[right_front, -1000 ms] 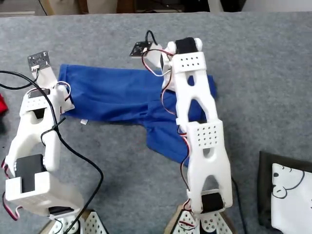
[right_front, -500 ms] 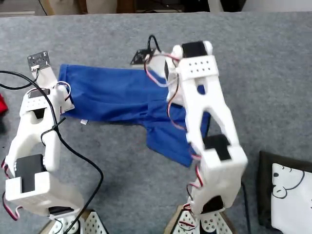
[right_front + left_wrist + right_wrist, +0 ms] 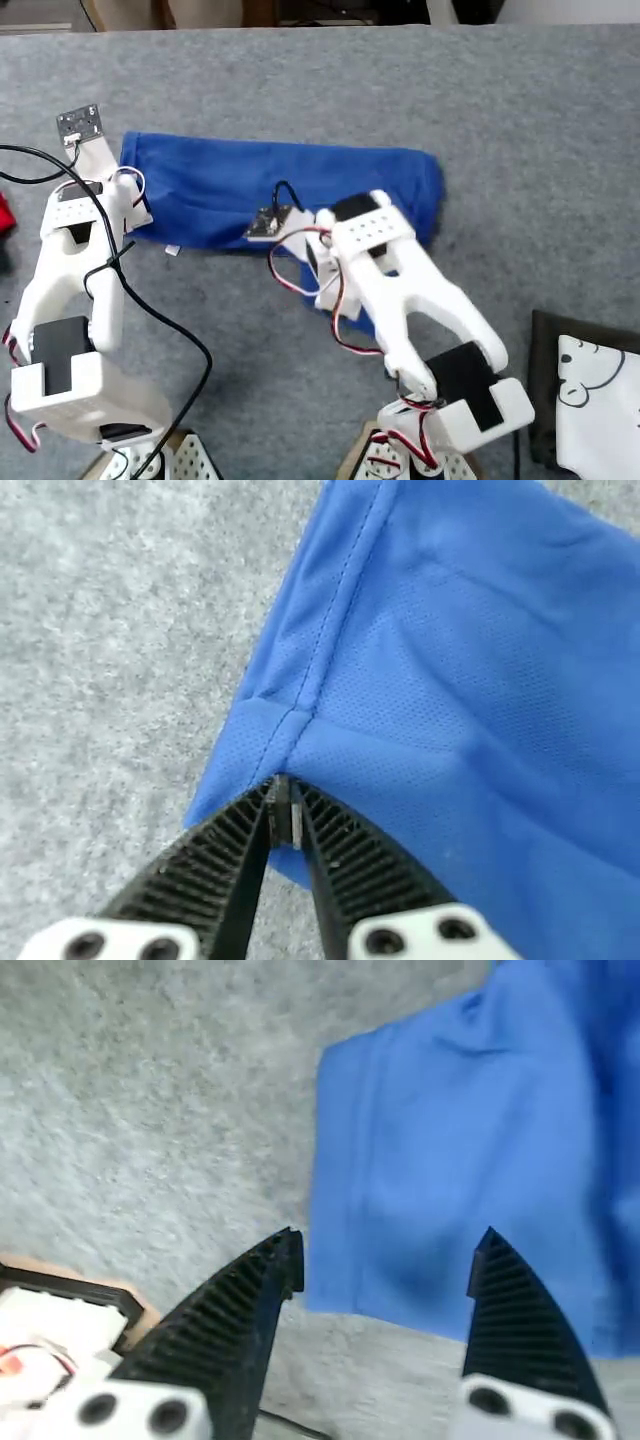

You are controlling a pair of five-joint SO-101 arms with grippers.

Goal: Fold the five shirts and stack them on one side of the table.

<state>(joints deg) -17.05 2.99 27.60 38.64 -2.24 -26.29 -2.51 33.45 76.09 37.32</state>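
The left tool (image 3: 283,805) is pinched shut on a hemmed corner of the blue shirt (image 3: 450,680), its two ribbed jaws meeting on the fabric right at the seam. From that corner the cloth spreads away across the grey counter (image 3: 520,130).

The right tool (image 3: 390,1245) stands wide, nothing between its jaws. It hangs over the edge of a blue flap of the shirt, with bare counter showing beside and below that edge. Whether the tips touch the fabric cannot be told.

In the high view the blue shirt lies as a long band across the middle of the counter, running from the left arm's wrist towards the right. A smaller part of it reaches towards the arms' bases and is partly hidden under the right arm.

At the right edge, well apart from the shirt, white fabric (image 3: 595,390) with black markings lies on a dark piece (image 3: 545,380). A red object (image 3: 4,215) sits at the left edge.
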